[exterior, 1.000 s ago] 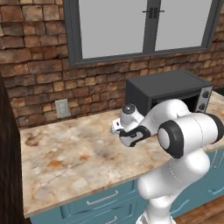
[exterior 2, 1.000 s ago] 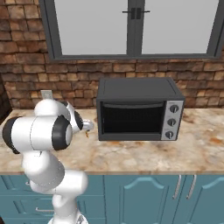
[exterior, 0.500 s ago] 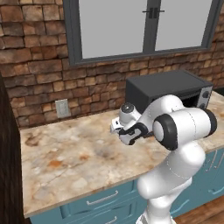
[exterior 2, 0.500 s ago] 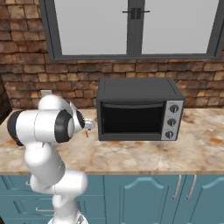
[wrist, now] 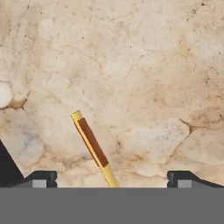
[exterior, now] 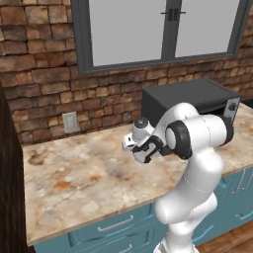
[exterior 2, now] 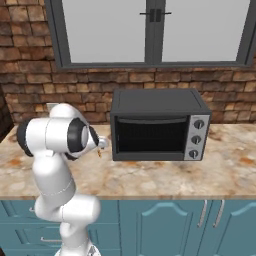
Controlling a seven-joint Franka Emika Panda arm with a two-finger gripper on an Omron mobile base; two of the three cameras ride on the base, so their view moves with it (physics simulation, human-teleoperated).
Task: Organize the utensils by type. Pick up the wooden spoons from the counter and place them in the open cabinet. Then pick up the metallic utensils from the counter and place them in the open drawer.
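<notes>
My gripper hangs open just above the beige marbled counter, one dark fingertip at each side. Between them a slim yellow utensil handle with a brown stripe lies flat, running up and to the left; its head is cut off at the bottom, so I cannot tell which utensil it is. From the left base view the hand hovers over the counter, left of the oven. In the right base view a small orange piece peeks out beside the arm. The open cabinet and open drawer are out of view.
A black toaster oven stands on the counter right of the hand. Behind are a brick wall with an outlet and a window. A tall dark panel bounds the left. Teal drawer fronts run below.
The arm's elbow has swung a little to the left. The hand stays over the same patch of counter, and the jaws stay open.
</notes>
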